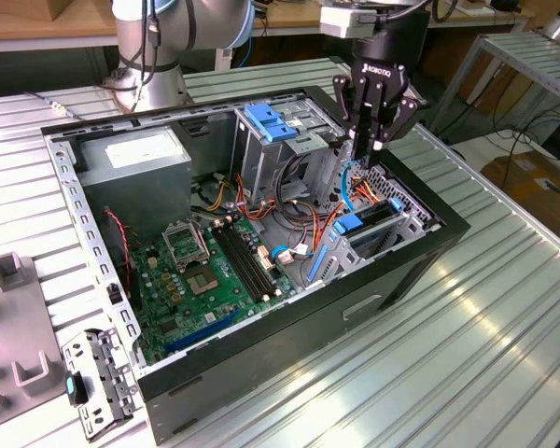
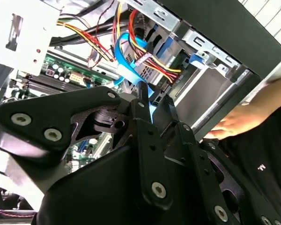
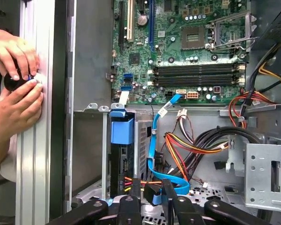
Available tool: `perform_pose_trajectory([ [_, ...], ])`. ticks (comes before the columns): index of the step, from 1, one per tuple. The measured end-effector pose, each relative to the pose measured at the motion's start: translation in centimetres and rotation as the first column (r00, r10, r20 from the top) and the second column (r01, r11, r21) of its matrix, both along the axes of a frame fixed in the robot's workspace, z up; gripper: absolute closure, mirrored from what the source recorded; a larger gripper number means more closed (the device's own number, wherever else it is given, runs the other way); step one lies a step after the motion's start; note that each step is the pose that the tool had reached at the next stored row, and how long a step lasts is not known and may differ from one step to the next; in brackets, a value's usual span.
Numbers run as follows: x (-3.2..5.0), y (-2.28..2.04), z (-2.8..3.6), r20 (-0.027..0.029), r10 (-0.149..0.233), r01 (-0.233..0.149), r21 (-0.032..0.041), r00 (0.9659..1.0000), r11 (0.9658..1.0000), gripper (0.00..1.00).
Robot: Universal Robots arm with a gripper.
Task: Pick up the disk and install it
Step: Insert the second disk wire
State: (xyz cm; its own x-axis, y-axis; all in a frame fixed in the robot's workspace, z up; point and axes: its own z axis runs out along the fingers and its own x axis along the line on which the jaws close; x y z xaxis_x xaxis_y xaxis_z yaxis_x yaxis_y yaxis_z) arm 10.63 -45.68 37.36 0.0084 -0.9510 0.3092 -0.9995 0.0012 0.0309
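Observation:
The disk (image 1: 371,217) stands on edge inside the lower drive cage at the case's front, its blue bracket rail (image 3: 122,130) showing at the end in the first wrist view. Red, yellow and black power wires reach its rear edge (image 3: 118,164). My gripper (image 1: 367,147) hangs just above that cage. In both wrist views its fingers (image 3: 136,192) are part open around the dark plug of a flat blue data cable (image 3: 152,140), which loops down beside the disk. The same blue cable (image 2: 126,51) runs under the gripper (image 2: 147,105) in the second wrist view.
The open computer case (image 1: 289,327) lies on a ribbed aluminium table. Inside are the green motherboard (image 1: 205,271), a grey power supply (image 1: 135,159) and an upright cage with a blue latch (image 1: 266,121). A person's hands (image 3: 16,79) rest on the table beside the case.

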Motion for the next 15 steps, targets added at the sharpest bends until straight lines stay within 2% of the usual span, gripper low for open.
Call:
perform_pose_trajectory([
  [1, 0.08, 0.00, -0.25, 0.0000, 0.000, 0.000, -0.0001, 1.0000, 1.0000, 0.69],
  [2, 0.15, 0.00, -0.43, -0.0001, 0.000, 0.000, -0.0002, 1.0000, 1.0000, 0.76],
  [3, 0.21, 0.00, -0.60, 0.0000, 0.000, 0.000, -0.0003, 1.0000, 1.0000, 0.76],
  [4, 0.25, 0.00, -0.77, 0.0000, 0.000, 0.000, -0.0009, 1.0000, 1.0000, 0.83],
  [5, 0.25, 0.00, -0.90, -0.0001, 0.000, 0.000, -0.0029, 1.0000, 1.0000, 0.84],
  [6, 0.26, 0.00, -1.01, -0.0001, 0.000, 0.000, -0.0052, 1.0000, 1.0000, 0.84],
  [7, 0.27, 0.00, -1.18, 0.0000, 0.000, 0.000, -0.0120, 1.0000, 0.9999, 0.84],
  [8, 0.27, 0.00, -1.27, 0.0017, 0.000, 0.000, -0.0152, 1.0000, 0.9999, 0.84],
  [9, 0.23, -0.05, -1.34, 0.0066, 0.000, 0.000, -0.0154, 1.0000, 0.9999, 0.84],
  [11, 0.16, -0.18, -1.37, 0.0116, 0.000, 0.000, -0.0154, 0.9999, 0.9999, 0.84],
  [15, 0.16, -0.25, -1.38, 0.0121, 0.000, 0.000, -0.0152, 0.9999, 0.9999, 0.84],
])
